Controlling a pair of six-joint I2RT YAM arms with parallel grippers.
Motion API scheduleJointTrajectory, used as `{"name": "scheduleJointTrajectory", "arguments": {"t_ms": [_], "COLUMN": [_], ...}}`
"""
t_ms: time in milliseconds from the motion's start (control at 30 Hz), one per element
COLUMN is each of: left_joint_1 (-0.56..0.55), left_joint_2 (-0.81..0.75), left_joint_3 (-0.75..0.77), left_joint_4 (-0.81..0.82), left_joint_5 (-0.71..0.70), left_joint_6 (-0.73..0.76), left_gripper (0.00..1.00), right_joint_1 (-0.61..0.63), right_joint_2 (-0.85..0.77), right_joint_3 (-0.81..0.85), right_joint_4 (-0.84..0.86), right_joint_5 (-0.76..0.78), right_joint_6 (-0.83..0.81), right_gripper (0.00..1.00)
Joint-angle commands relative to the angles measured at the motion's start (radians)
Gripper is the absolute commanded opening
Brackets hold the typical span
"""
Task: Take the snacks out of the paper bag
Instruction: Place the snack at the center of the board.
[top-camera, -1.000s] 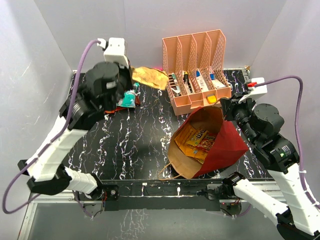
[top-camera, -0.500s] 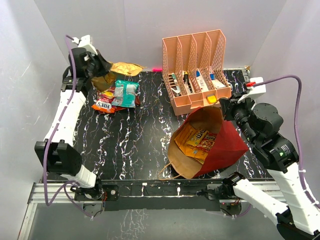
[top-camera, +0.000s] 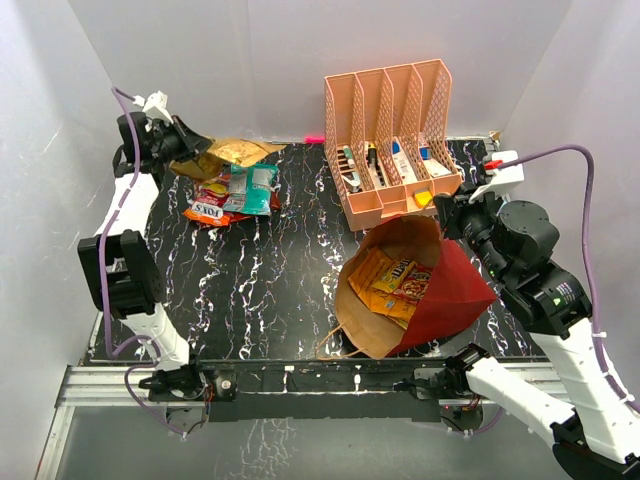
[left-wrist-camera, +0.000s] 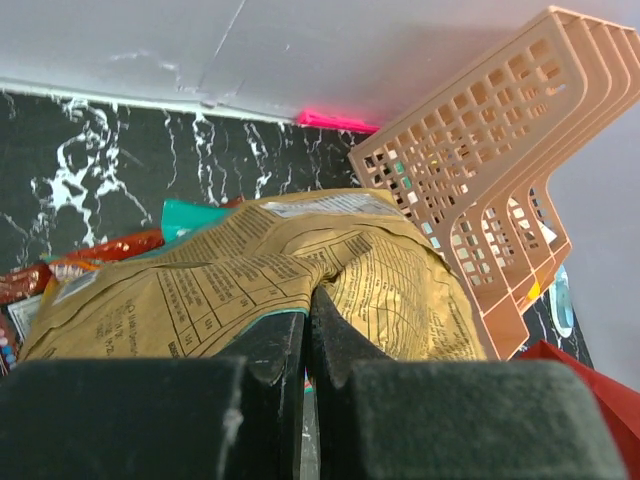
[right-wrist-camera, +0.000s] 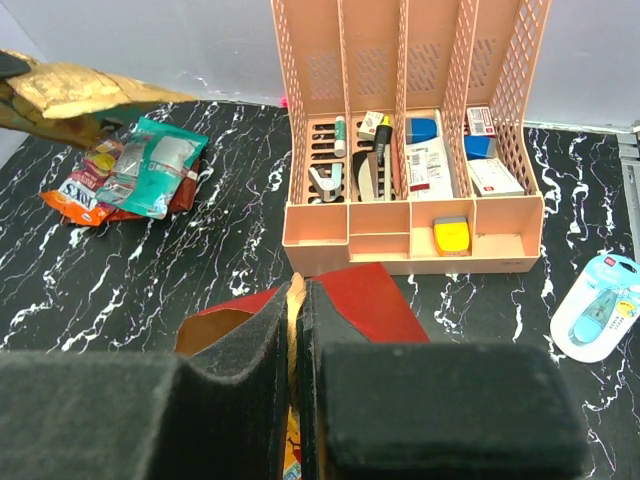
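Note:
The dark red paper bag (top-camera: 455, 290) lies tilted on the black table with its kraft mouth open toward the left; yellow and orange snack packets (top-camera: 400, 282) show inside. My right gripper (top-camera: 447, 215) is shut on the bag's upper rim (right-wrist-camera: 297, 290). My left gripper (top-camera: 188, 150) is at the far left back corner, shut on a gold packet (top-camera: 230, 152), also in the left wrist view (left-wrist-camera: 300, 270), and holds it above a pile of teal (top-camera: 250, 186) and red-orange packets (top-camera: 208, 210) on the table.
A peach mesh organizer (top-camera: 395, 140) with pens and small items stands at the back, just behind the bag. A light-blue tag-like object (right-wrist-camera: 600, 305) lies right of it. A pink thing (left-wrist-camera: 335, 121) lies by the back wall. White walls close in on both sides.
My left arm has swung down to the far left corner with the gold packet. My right gripper has stayed on the bag rim.

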Motion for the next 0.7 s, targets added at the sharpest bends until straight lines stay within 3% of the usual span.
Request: {"name": "scheduleJointTrajectory", "arguments": {"t_ms": [0,133,333,667], "left_joint_1": [0.008,0.008,0.008,-0.011], "left_joint_2": [-0.066,-0.108,-0.116,-0.135], "left_joint_3": [-0.095,-0.22,-0.315,-0.505], "left_joint_4": [0.182,0.228,0.284,0.356], "left_joint_5": [0.037,-0.075,-0.083,-0.105], "left_joint_6": [-0.03,-0.013,-0.04,-0.204], "left_gripper": [0.0,0.0,0.0,0.0], "right_joint_1": [0.0,0.001,0.0,-0.001], "right_joint_2": [-0.004,0.0,-0.005,-0.019], "right_joint_3": [0.044,0.054,0.046,0.024], "right_joint_4": [0.094,0.085,0.089,0.098], "right_joint_5": [-0.011,-0.017,-0.022,-0.024], "right_joint_6": [-0.002,0.005,0.009,0.019], "right_gripper": [0.07,0.07,0.07,0.07]}}
